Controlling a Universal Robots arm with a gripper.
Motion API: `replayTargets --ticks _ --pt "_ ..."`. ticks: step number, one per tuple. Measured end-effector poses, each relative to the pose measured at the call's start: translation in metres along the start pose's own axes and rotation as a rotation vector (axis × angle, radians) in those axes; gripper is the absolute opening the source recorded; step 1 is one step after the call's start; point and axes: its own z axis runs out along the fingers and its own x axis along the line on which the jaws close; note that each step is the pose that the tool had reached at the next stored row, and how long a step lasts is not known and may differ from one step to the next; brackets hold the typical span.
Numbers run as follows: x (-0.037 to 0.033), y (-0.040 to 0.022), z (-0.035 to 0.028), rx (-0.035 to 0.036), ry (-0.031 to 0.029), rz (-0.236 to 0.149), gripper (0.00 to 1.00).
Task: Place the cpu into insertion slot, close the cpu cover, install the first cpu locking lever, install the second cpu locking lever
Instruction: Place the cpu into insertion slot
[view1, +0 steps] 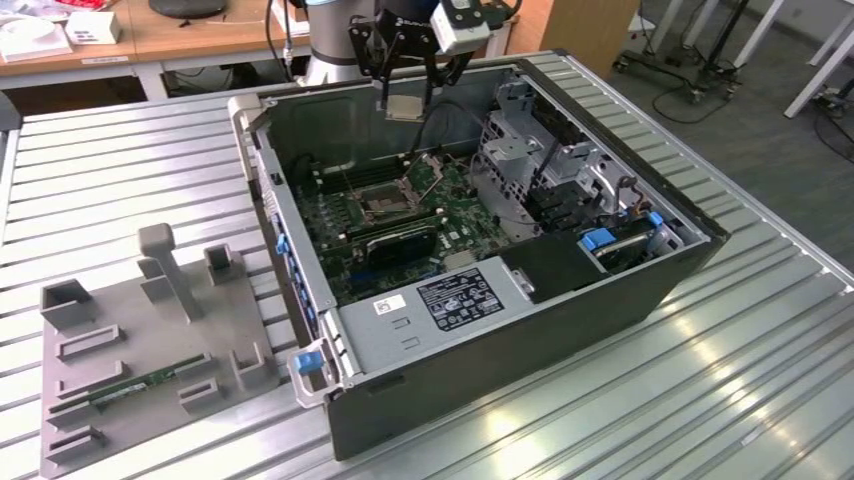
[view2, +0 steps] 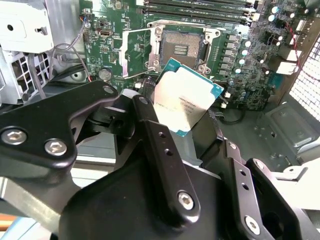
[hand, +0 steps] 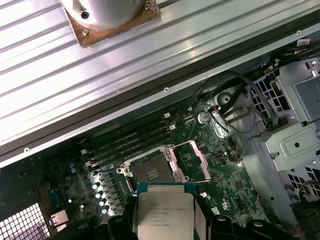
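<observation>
My gripper (view1: 406, 92) hangs over the back of the open computer case, shut on the cpu (view1: 403, 108). In both wrist views the cpu (view2: 187, 97) (hand: 165, 215) shows its pale metallic top, clamped by its edges between the black fingers (view2: 150, 117). It is held in the air, apart from the board. Below it lies the insertion slot (view1: 382, 203) (view2: 181, 46) (hand: 151, 174), a dark square socket with nothing in it. The cpu cover (view2: 134, 54) (hand: 196, 159) stands swung open beside the socket; in the exterior view it rises on the socket's right (view1: 434, 168).
The case (view1: 667, 270) lies on a slatted metal table (view1: 120, 170). Inside are black memory slots (hand: 130, 142), a drive cage (view1: 527, 150) and loose cables (hand: 240, 100). A grey fixture tray (view1: 147, 340) with a green memory stick (view1: 134, 385) sits at the exterior view's left.
</observation>
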Motion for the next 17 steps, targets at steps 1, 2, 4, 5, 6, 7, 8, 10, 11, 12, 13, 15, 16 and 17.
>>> replayTargets --ticks 1,2,4,5,6,7,8,10,11,12,13,15,16,17 --pt "0.0 0.0 0.0 0.0 -0.0004 0.004 0.54" --pt "0.0 0.0 0.0001 -0.0002 -0.0009 0.01 0.54" --pt "0.0 0.0 0.0001 -0.0005 -0.0023 0.025 0.54" --pt "0.0 0.0 0.0002 -0.0007 -0.003 0.034 0.54" --pt "0.0 0.0 0.0002 -0.0008 -0.0038 0.042 0.54" --pt "0.0 0.0 0.0002 -0.0009 -0.0044 0.05 0.54" --pt "0.0 0.0 0.0002 -0.001 -0.005 0.056 0.54" --pt "0.0 0.0 0.0002 -0.0011 -0.0051 0.058 0.54" --pt "0.0 0.0 0.0002 -0.0011 -0.0052 0.058 0.54" --pt "0.0 0.0 0.0002 -0.0011 -0.0052 0.058 0.54" --pt "0.0 0.0 0.0002 -0.0011 -0.0052 0.058 0.54" --pt "0.0 0.0 0.0002 -0.0011 -0.0052 0.058 0.54" --pt "0.0 0.0 0.0002 -0.0012 -0.0052 0.058 0.54" --pt "0.0 0.0 0.0002 -0.0011 -0.0052 0.058 0.54"
